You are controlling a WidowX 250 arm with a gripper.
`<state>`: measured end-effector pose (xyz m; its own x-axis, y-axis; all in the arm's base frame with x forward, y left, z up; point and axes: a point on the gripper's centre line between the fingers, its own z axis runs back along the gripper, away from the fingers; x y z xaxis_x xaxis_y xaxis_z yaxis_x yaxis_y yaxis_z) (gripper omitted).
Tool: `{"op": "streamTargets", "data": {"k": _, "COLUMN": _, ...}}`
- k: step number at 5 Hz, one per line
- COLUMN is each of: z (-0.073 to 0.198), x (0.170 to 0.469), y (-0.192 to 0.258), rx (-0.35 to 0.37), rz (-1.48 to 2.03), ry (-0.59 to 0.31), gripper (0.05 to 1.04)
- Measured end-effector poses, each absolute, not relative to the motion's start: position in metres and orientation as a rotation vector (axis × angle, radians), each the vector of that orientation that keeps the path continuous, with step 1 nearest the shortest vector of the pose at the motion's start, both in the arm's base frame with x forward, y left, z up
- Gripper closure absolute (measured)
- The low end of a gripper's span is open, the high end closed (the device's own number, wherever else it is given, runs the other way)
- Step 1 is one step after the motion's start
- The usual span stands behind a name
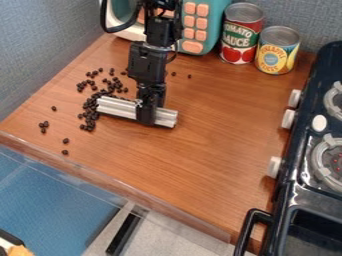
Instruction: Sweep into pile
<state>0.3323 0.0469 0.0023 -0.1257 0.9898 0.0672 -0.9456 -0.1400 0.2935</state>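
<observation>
Gripping one pale ridged bar [120, 108], the hand [147, 118] has dozens of dark beans [89, 105] mostly around its 10 o'clock, plus two cans [276, 50] at 1–2.

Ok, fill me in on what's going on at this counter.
A black robot arm has its tool closed on a ridged silvery bar, held low over the wooden counter. The job is sweeping small dark beans into a pile. Most are loosely bunched by the bar's end at the left of the view, with strays nearer the counter's front edge and a couple beyond the arm, so it isn't one tidy pile yet.
</observation>
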Motion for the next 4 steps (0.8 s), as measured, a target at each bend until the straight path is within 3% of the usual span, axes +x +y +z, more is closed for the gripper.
{"op": "streamTargets", "data": {"k": 4, "z": 0.009, "x": 0.31, "y": 0.056, "rx": 0.288, "rz": 1.725, "ry": 0.272, "gripper": 0.702}}
